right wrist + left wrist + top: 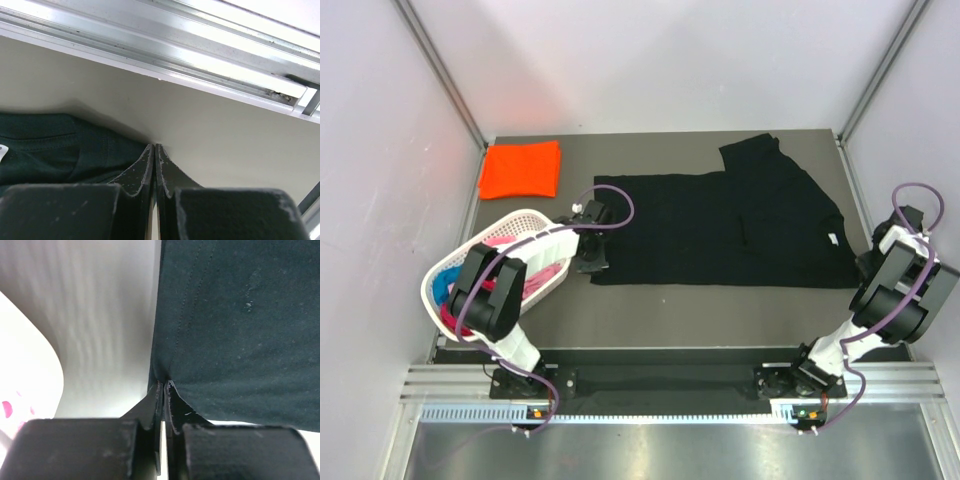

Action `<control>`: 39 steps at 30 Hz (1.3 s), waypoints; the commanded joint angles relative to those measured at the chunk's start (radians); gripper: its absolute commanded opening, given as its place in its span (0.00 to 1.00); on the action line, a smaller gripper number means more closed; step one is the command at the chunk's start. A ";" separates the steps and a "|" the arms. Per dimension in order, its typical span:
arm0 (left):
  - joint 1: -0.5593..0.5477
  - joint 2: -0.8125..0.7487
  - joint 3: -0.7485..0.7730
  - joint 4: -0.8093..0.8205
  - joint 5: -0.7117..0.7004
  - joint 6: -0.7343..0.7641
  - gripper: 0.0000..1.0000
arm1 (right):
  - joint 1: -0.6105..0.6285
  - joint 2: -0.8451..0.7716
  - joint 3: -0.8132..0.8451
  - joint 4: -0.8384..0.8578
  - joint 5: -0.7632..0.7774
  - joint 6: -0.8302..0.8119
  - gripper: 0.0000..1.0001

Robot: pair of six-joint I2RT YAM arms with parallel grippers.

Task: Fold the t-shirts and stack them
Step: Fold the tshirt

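A black t-shirt (pixel 720 225) lies spread flat across the middle of the table, one sleeve toward the back and a small white neck label (pixel 832 238) at its right end. My left gripper (pixel 592 262) is at the shirt's near left corner. In the left wrist view the left gripper (pixel 164 384) is shut, its tips pinching the hem of the black t-shirt (pixel 240 315). My right gripper (pixel 867 265) is at the shirt's right edge. In the right wrist view the right gripper (pixel 155 146) is shut, pinching the edge of the black t-shirt (pixel 50 145). A folded orange t-shirt (pixel 521 169) sits at the back left.
A white lattice basket (pixel 525 215) stands at the left under my left arm, holding pink (pixel 545 275) and blue (pixel 442 288) cloth. White walls enclose the table on three sides. An aluminium frame rail (pixel 175 65) runs close behind the right gripper.
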 commanded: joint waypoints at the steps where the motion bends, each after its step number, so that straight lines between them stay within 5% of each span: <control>1: 0.004 -0.003 0.035 -0.048 -0.021 -0.003 0.01 | -0.015 -0.020 0.010 0.028 0.001 -0.007 0.00; 8: 0.004 -0.048 0.062 -0.123 -0.009 -0.029 0.00 | -0.015 -0.028 0.003 0.027 0.001 -0.007 0.00; 10: 0.002 -0.051 0.065 -0.128 0.002 -0.029 0.06 | -0.015 -0.031 0.002 0.031 0.003 -0.009 0.00; 13: 0.000 -0.054 0.055 -0.120 0.032 -0.025 0.00 | -0.015 -0.029 0.000 0.028 0.001 -0.009 0.00; 26: 0.000 -0.023 0.002 -0.169 -0.027 -0.066 0.00 | -0.015 -0.049 0.008 0.026 0.009 -0.017 0.00; 31: -0.001 -0.035 0.008 -0.194 -0.027 -0.069 0.20 | 0.008 -0.077 0.029 0.012 -0.013 -0.038 0.01; 36: -0.009 -0.072 0.065 -0.227 0.042 -0.046 0.27 | 0.077 -0.113 0.057 -0.040 -0.010 -0.056 0.11; 37: -0.012 -0.080 0.097 -0.235 0.054 -0.052 0.42 | 0.090 -0.123 0.068 -0.045 -0.011 -0.059 0.14; 39: -0.016 -0.112 0.136 -0.255 0.065 -0.051 0.52 | 0.120 -0.142 0.088 -0.075 -0.008 -0.064 0.20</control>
